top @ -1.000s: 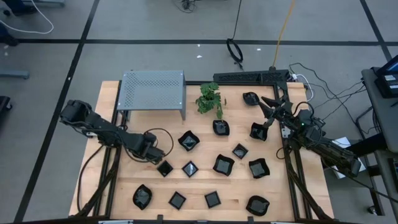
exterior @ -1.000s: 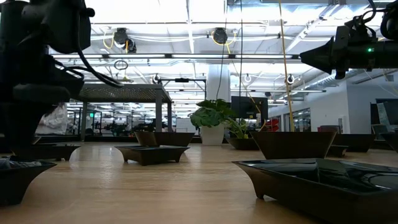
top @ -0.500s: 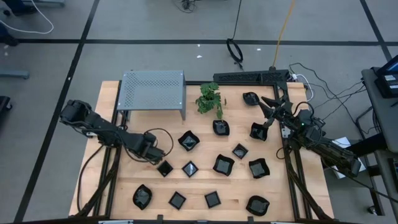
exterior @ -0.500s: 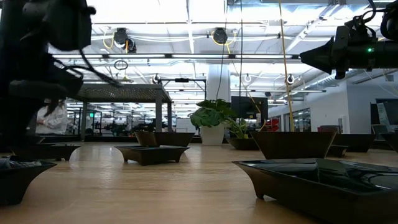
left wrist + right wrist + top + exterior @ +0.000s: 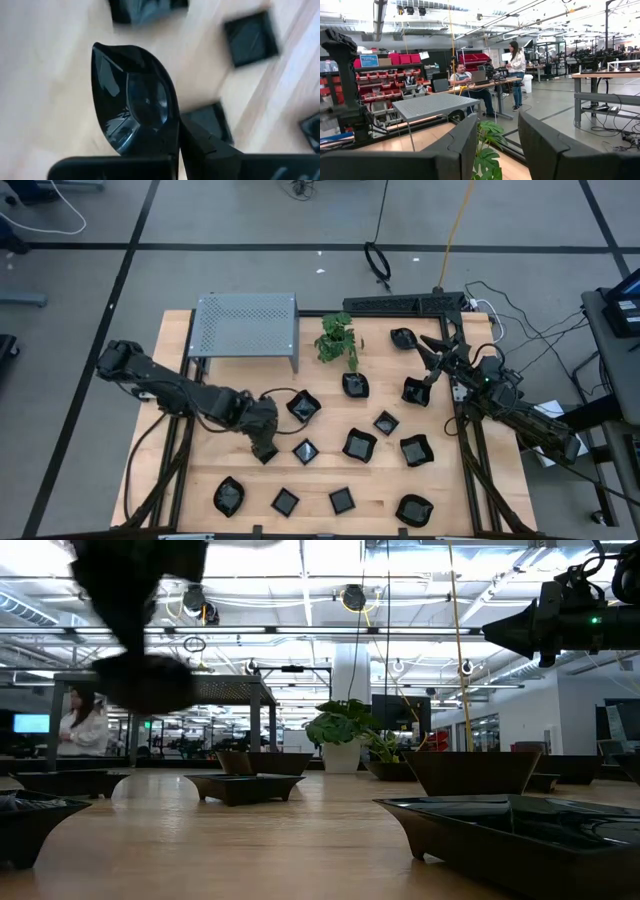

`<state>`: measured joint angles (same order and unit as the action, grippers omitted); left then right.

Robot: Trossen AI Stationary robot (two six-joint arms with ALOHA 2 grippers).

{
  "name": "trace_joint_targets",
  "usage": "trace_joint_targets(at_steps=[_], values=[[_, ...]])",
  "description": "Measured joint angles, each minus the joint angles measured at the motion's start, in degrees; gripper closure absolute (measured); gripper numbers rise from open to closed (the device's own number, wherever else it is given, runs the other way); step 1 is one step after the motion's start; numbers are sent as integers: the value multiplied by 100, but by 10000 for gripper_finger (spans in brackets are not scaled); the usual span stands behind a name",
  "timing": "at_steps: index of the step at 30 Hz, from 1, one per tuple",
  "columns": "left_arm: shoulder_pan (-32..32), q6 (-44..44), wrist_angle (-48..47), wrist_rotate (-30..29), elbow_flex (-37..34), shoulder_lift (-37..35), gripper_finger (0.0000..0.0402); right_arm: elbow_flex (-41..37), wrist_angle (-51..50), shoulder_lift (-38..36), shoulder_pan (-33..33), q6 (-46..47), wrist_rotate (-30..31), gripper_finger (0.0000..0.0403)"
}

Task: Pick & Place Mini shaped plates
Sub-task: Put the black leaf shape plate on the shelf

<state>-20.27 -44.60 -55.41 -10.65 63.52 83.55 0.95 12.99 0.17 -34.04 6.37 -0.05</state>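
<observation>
overhead, level and wrist views of a two-arm plate-sorting task. the left gripper (image 5: 262,432) has swung inward over the pale wooden table (image 5: 380,340) since the earlier views, where it sat further toward the left edge; it now hangs over the middle rows of small glossy black dishes. its fingers are pinching a glossy black leaf-shaped mini plate (image 5: 135,107), gripped at the rim nearest the wrist, the dish tilted on edge ahead of the fingers. just past the held plate lies a small black square plate (image 5: 207,125), apparently the one by the claw overhead (image 5: 265,451), with another square plate (image 5: 251,38) further beyond it (the wrist view is motion-blurred, so the arm is probably mid-travel). this shift suggests the pick is done and the carry under way; whether the plate is bound for the grey perforated metal shelf (image 5: 246,321) behind the claw cannot be told. the right gripper (image 5: 437,365) waits at the far right of the table, unchanged, fingers spread with nothing between them, looking across the small green potted plant (image 5: 487,145). the other dishes lie untouched on the table.
</observation>
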Motion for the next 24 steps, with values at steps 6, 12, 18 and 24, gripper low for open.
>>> trace_joint_targets(at_steps=[6,12,18,24], values=[[141,1528,3,-1656,620,0,397,-1,0,0,2,0,-1,273],[747,2498,-10,-3070,757,0,395,-2,0,2,0,0,-2,273],[1803,2945,-110,-3225,757,0,391,-2,-2,0,0,0,0,273],[2902,3051,-785,-3237,757,0,395,0,0,0,1,0,-2,273]])
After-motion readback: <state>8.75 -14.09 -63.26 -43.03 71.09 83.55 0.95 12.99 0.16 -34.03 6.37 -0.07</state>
